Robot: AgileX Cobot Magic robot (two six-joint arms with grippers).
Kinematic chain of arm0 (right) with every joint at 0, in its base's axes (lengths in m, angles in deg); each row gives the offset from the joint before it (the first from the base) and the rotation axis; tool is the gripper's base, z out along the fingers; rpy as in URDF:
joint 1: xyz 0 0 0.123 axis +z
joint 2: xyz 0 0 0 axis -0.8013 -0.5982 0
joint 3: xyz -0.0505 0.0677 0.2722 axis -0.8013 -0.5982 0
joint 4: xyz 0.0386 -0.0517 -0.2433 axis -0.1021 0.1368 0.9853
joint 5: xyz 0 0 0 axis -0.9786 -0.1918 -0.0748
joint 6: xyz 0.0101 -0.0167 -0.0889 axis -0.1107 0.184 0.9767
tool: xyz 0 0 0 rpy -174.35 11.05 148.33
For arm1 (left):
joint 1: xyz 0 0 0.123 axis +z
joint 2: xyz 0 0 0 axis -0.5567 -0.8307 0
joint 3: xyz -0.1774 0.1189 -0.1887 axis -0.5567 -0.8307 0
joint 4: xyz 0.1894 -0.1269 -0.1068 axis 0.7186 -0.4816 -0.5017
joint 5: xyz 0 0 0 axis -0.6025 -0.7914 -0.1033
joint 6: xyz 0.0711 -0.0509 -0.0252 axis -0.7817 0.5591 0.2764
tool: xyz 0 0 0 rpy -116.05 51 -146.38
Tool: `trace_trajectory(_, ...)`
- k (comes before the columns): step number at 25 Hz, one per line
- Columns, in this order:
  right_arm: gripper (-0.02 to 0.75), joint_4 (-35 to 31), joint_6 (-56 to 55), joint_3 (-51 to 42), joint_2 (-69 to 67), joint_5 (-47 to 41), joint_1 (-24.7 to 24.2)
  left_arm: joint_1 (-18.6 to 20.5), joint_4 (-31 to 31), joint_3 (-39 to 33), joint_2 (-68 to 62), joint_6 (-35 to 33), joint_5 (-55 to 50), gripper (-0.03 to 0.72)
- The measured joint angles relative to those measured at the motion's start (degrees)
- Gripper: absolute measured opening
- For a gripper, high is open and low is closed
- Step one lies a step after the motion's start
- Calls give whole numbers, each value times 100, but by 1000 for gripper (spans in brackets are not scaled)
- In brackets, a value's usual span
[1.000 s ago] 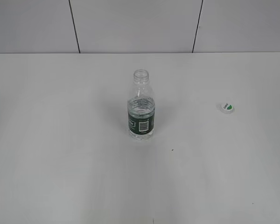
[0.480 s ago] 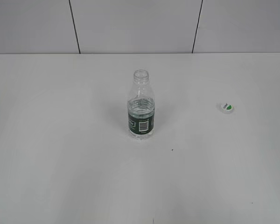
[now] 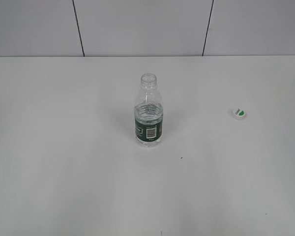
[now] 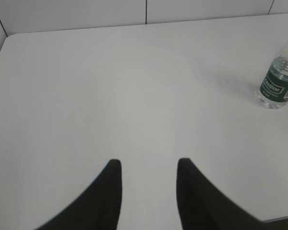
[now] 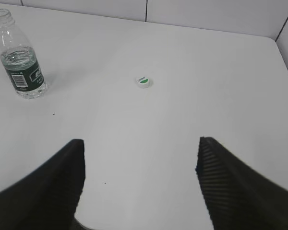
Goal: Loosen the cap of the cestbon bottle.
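Right wrist view: cap [image 5: 143, 82] off bottle [image 5: 21, 57], beyond spread, empty right tool [image 5: 140, 163].

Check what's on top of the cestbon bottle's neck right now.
Nothing: the cestbon bottle stands upright with its neck open. The cap lies apart on the table, to the bottle's right in the exterior view. Water shows inside at label height.

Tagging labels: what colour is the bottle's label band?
Dark green with white panel, on the small clear plastic bottle; right wrist view clearest.
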Motion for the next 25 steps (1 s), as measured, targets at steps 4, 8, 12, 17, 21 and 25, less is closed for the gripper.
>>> trace_trajectory(4, 554, -74, 6, -61, 0, -169, 0, 0, -12, -15, 0, 0, -4, 245)
trace_trajectory(8, 554, -138, -6, -174, 0, -311, 0, 0, -17, -15, 0, -5, -6, 245)
trace_trajectory(12, 554, -155, -16, -191, 0, -364, 0, 0, -17, -15, 0, -4, -11, 245)
trace_trajectory(17, 554, -167, -16, -191, 0, -378, 0, 0, -17, -15, 0, -4, -11, 245)
trace_trajectory(21, 554, -161, -16, -191, 0, -382, -120, 0, -17, -15, 0, -4, -11, 244)
trace_trajectory(25, 554, -161, -16, -191, 0, -382, -406, 223, -49, -15, 0, -4, -11, 245)
